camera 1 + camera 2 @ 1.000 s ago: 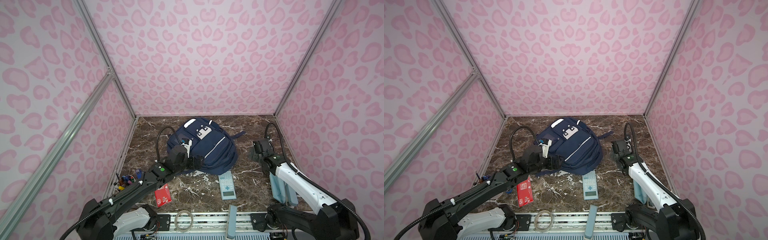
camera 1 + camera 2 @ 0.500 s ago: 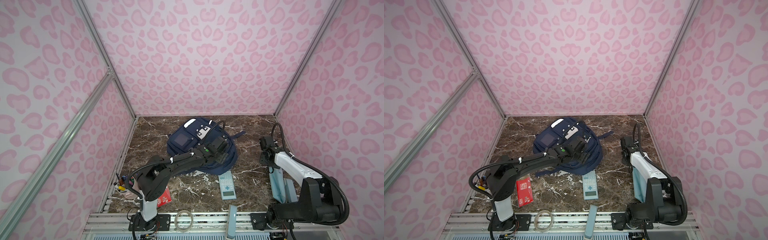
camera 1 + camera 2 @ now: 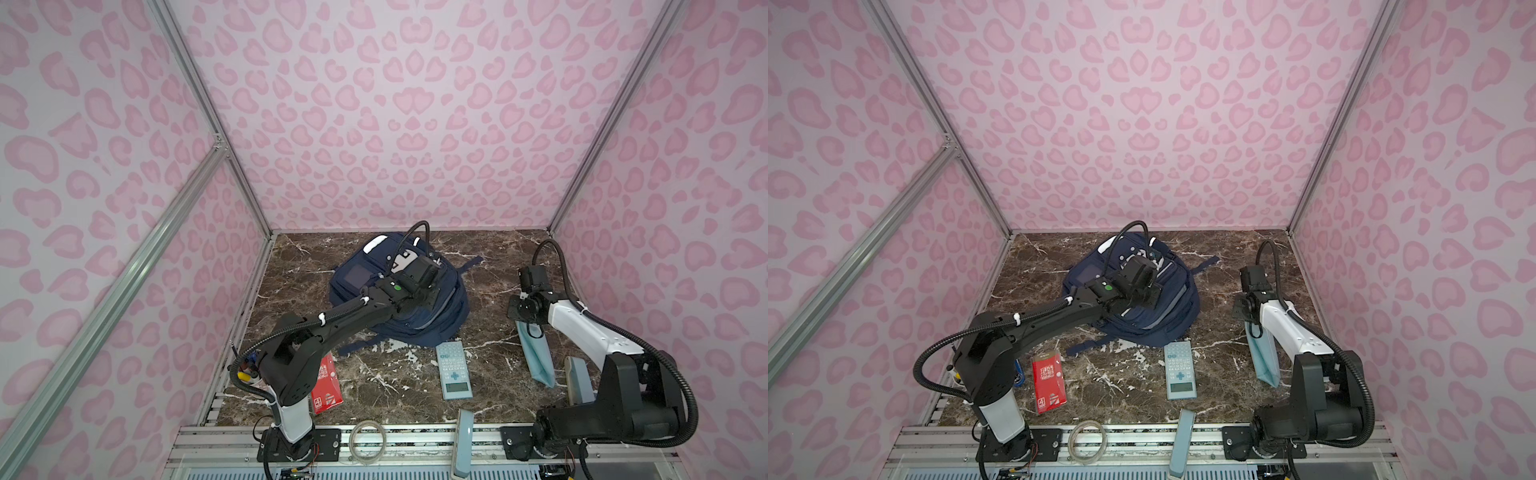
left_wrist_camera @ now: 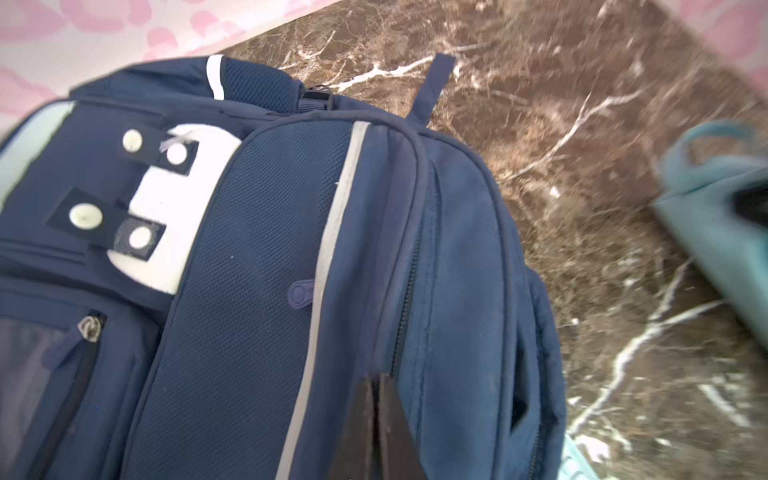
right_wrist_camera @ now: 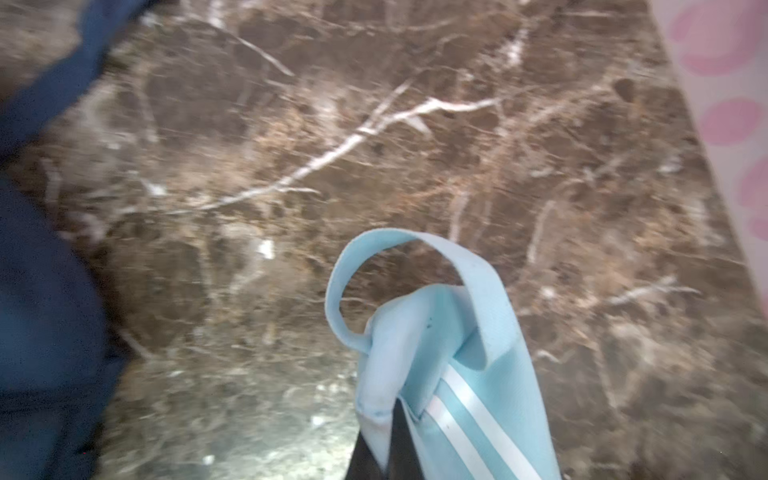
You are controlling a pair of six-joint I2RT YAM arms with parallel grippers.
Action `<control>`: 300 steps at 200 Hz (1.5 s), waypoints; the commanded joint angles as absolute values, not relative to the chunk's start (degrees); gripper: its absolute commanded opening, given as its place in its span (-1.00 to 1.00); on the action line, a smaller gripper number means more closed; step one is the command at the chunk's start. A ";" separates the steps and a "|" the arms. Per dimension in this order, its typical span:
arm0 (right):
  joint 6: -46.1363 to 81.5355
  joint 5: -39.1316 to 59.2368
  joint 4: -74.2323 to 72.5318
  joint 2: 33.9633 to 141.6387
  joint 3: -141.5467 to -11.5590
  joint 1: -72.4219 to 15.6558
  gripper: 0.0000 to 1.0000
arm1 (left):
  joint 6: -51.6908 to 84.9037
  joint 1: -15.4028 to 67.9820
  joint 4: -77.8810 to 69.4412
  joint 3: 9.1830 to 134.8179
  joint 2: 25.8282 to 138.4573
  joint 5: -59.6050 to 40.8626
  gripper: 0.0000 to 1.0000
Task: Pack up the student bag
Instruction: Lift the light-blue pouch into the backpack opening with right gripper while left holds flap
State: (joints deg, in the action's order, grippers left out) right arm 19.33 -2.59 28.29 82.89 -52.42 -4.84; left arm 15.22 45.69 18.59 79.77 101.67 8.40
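Pouch (image 5: pixel 415 332) in right tool (image 5: pixel 382 449); left tool (image 4: pixel 379 384) closed at student bag (image 4: pixel 249 257).

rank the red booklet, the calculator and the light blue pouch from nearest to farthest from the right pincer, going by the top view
1. light blue pouch: right side of the table, its far end pinched in the right pincer.
2. calculator: front middle, to the left of the pouch.
3. red booklet: front left, beside the left arm's base, clearly the farthest.
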 commanded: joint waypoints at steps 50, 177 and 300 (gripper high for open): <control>20.80 1.75 27.07 94.17 -61.99 -9.28 0.43 | 21.47 43.19 17.10 78.12 97.67 -1.65 -0.93; 21.03 2.79 30.46 77.07 -48.41 -10.61 -1.00 | 25.14 39.27 18.23 78.66 92.69 -8.99 -0.93; 50.62 31.57 -25.04 97.70 -60.40 -27.39 -1.00 | 21.42 32.44 23.96 89.11 90.73 -17.06 -0.93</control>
State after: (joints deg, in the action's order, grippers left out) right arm 42.06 29.95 -7.42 90.80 -58.08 -25.74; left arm 22.50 32.93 25.78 87.46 92.20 -12.47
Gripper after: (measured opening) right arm 0.047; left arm 0.059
